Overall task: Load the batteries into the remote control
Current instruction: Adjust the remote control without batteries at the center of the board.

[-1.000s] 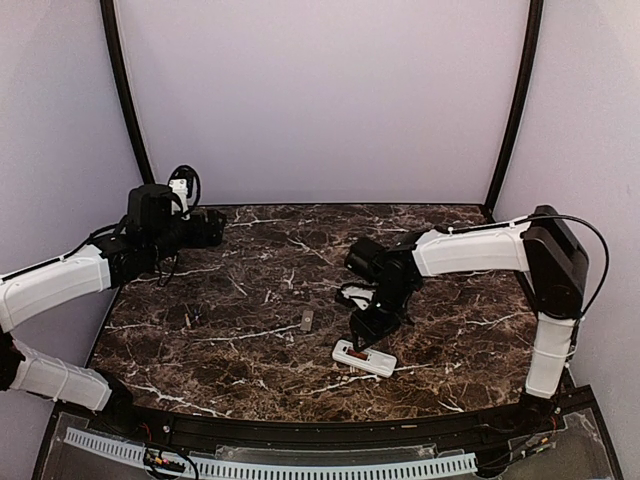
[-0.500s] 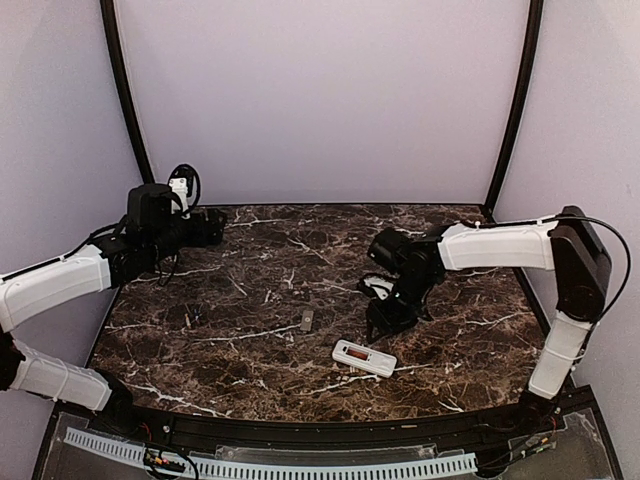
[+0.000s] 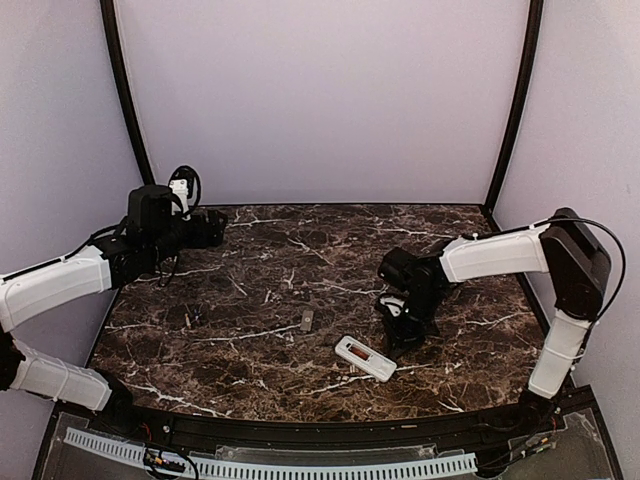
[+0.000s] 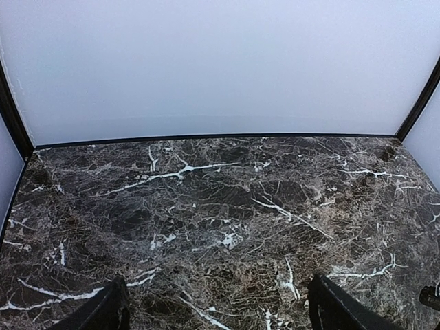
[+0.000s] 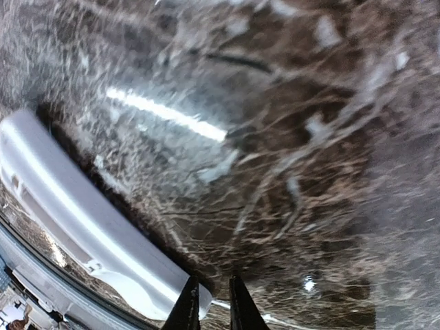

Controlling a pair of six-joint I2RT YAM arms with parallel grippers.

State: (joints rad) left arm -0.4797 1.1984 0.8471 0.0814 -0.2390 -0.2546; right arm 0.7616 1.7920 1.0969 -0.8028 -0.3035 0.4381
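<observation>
Left gripper (image 4: 220,302) is well apart at far left, fingers wide, empty. Right gripper (image 5: 210,301) is nearer, fingers almost together, nothing seen between. Remote control (image 3: 365,358) lies just beside them to their left, front of table, long axis left-right, slightly diagonal. Count: one remote, one small flat cover piece (image 3: 307,320), one brownish battery (image 3: 358,354) in the bay. Can't make out a second.

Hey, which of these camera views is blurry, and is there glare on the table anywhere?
Right wrist view: smeared throughout, a bright glare streak on the table, and the remote looks soft. Left wrist and top views: sharp, evenly lit, no strong glare.
</observation>
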